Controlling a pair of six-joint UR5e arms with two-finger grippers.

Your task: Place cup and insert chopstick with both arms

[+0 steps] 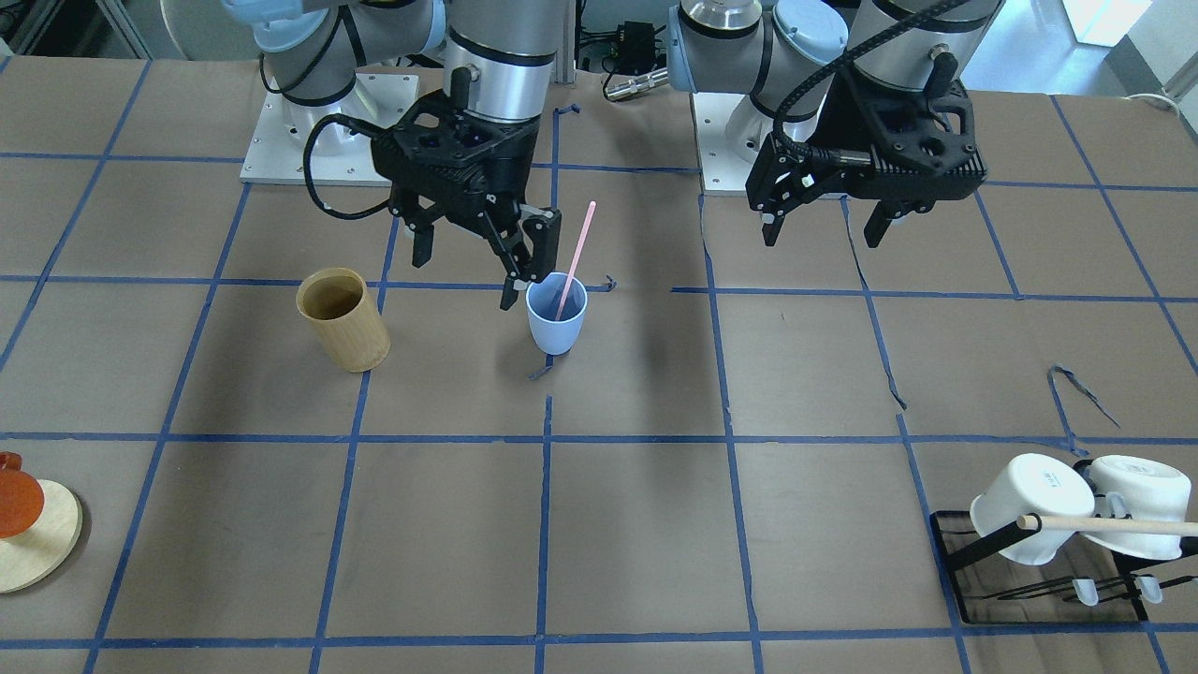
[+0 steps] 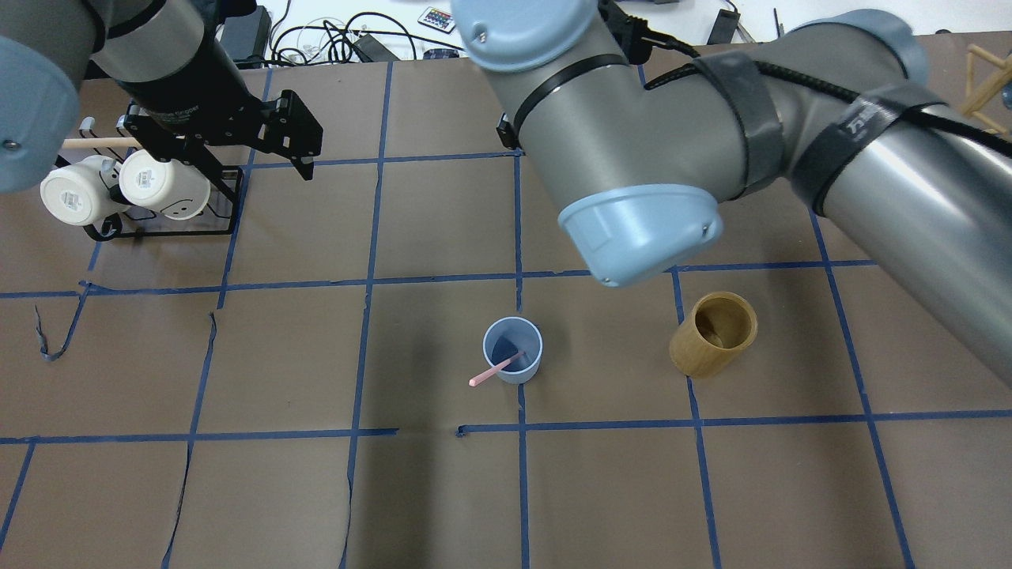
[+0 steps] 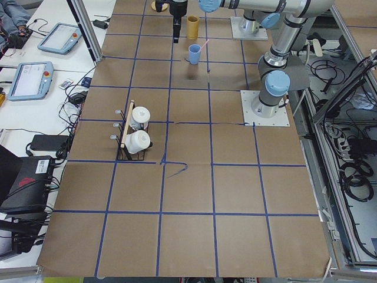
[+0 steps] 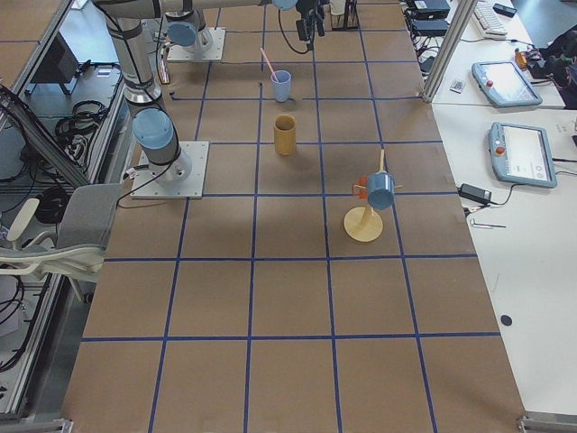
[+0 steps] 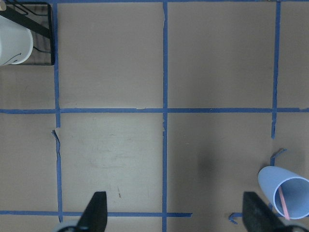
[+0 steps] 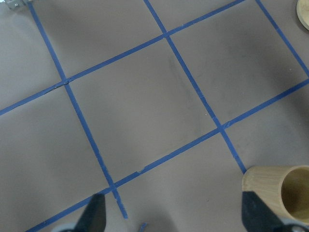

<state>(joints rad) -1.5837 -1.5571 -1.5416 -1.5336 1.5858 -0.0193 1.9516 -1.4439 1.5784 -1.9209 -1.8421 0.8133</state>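
**Hidden or cut off.** In your overhead view the right arm's wrist (image 2: 640, 229) covers the right gripper entirely, so only the front and wrist views serve for it. The lower end of the chopstick (image 1: 575, 255) is out of sight inside the blue cup (image 1: 557, 328). The front view crops the wooden stand (image 1: 42, 552) at one border and the mug rack (image 1: 955, 552) at the other. The orange piece on the stand is too cropped to name. Both wrist views cut the fingertips at the bottom border. The right wrist view shows only part of the bamboo cup (image 6: 265, 191).

**Right gripper** (image 1: 465, 276). The jaws are spread wide with nothing between them. Bare paper shows between the fingers (image 6: 94, 215). In the front view one fingertip reads as just beside the blue cup's rim. The side view from the right end shows a gap between them, so you may record no contact.

**Left gripper** (image 1: 822, 239). The jaws are spread wide and hold nothing. It hangs over bare worktop (image 1: 655, 524) about midway between the robot-side and operators' edges, well apart from the blue cup.

**Task items.**
- The blue cup stands upright about midway along the worktop, nearer the robot-side edge than the operators' edge.
- The pink chopstick stands in the blue cup. Its free end tilts toward the robot-side edge and the robot's left end.
- The bamboo cup stands upright near the blue cup, toward the right end and apart from it.
- The mug rack, with two white mugs, sits toward the operators' edge, well short of the left end.
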